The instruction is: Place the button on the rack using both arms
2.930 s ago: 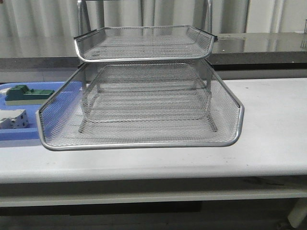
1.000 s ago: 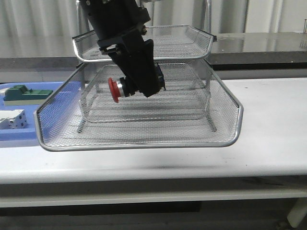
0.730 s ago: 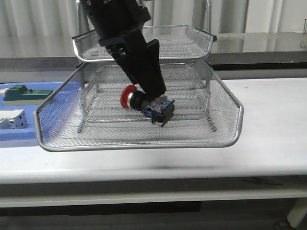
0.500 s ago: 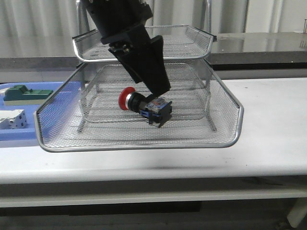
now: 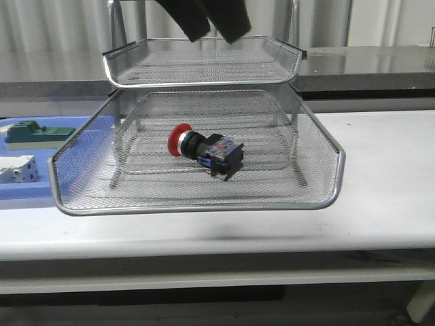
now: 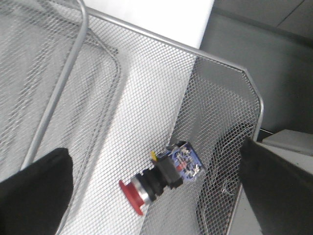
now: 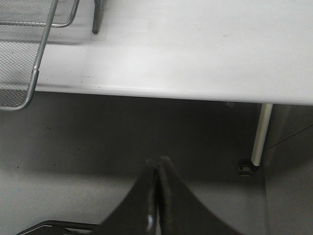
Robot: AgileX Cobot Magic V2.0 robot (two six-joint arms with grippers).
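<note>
We judge the red-headed, silver-collared, black-and-blue push-button [image 5: 205,151] light, rigid, roll-prone; grip its black body | lying free in silver wire-mesh rack [image 5: 319,201] | left gripper [image 6: 156,196] spread, empty; right gripper [image 7: 157,196] closed, empty

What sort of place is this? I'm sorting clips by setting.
Probably a lab or workshop test bench, not a home: a plain white table, a wire rack holding an industrial button, and a blue tray of parts beside it.
</note>
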